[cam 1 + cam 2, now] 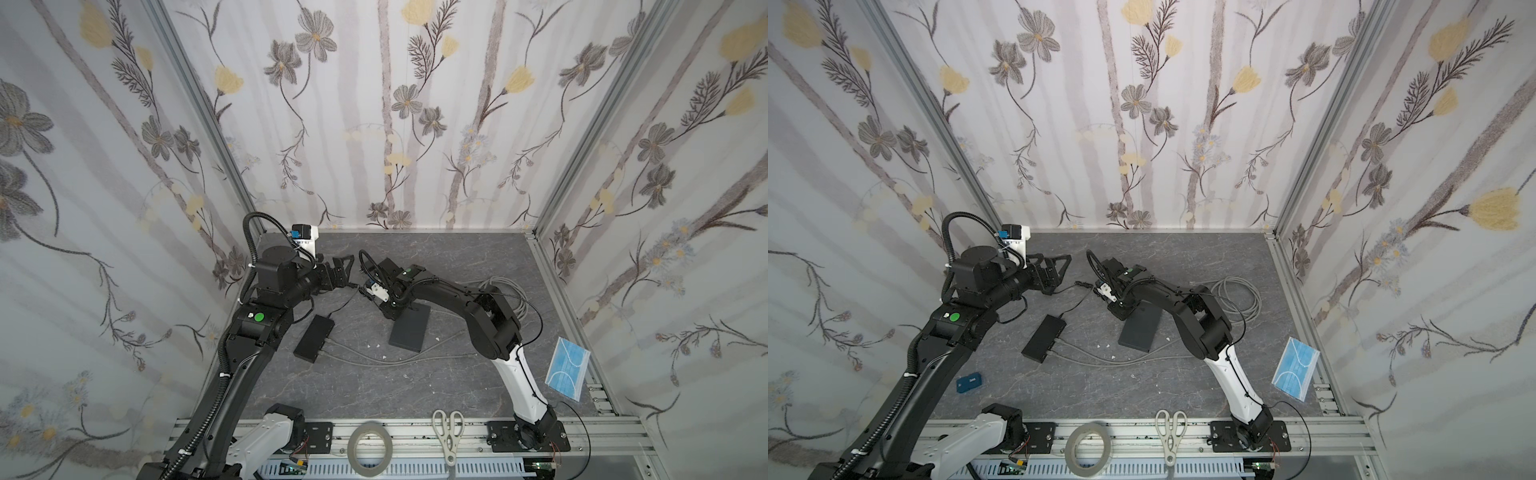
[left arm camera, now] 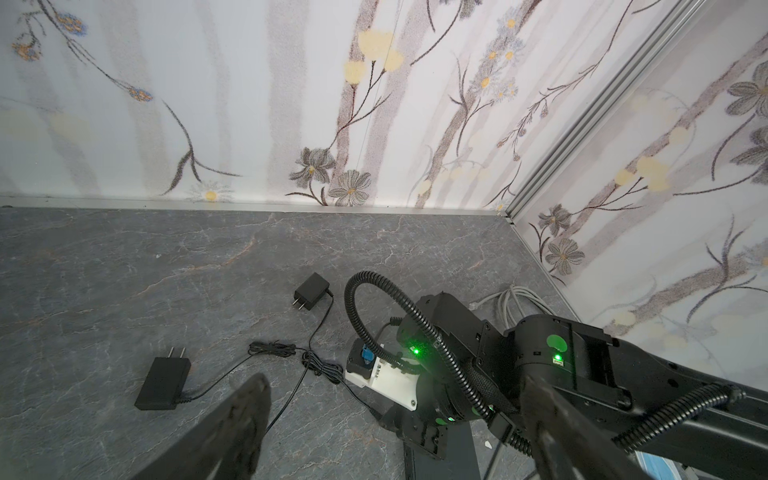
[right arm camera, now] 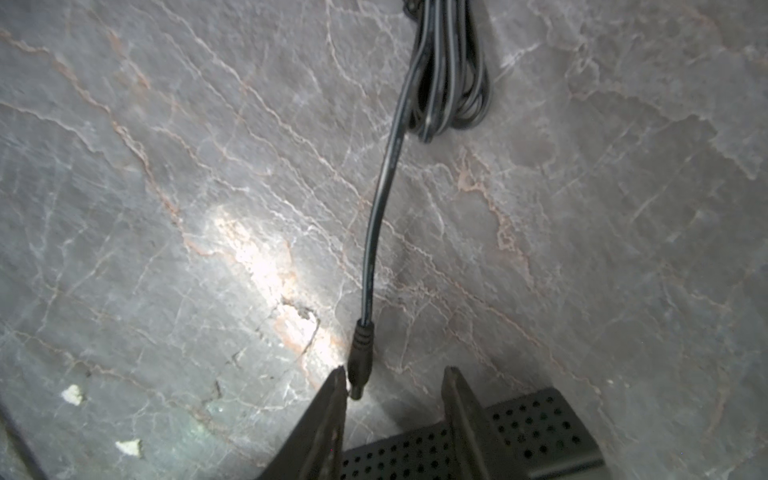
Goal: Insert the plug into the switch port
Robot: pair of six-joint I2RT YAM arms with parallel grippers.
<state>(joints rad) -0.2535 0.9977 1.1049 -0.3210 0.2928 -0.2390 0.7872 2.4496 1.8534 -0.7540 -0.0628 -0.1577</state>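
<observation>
Right gripper (image 3: 395, 372) poised low over the grey stone-patterned table (image 3: 166, 187), just beyond the perforated end of the switch (image 3: 519, 436). Its jaws stand partly apart and clamp nothing. Between them lies the plug (image 3: 360, 353), a black barrel connector resting on the table just off that end of the switch. The plug's tip touches one finger (image 3: 328, 415) and is clear of the opposite one. Its cable (image 3: 384, 199) runs away from the switch to a loose coil (image 3: 449, 83), so the connector points roughly back toward the housing, an orientation that probably favours a short push inward. No port can be made out on the visible face. Straddling the barrel appears to be preparation for a grasp, judged not yet made. Left gripper (image 1: 347, 272), jaws spread wide and empty, hangs above the table on the far side of the switch from the right arm's base, near a second black box (image 1: 313, 338) that is already wired. Presumably it waits clear, available to steady the switch.
</observation>
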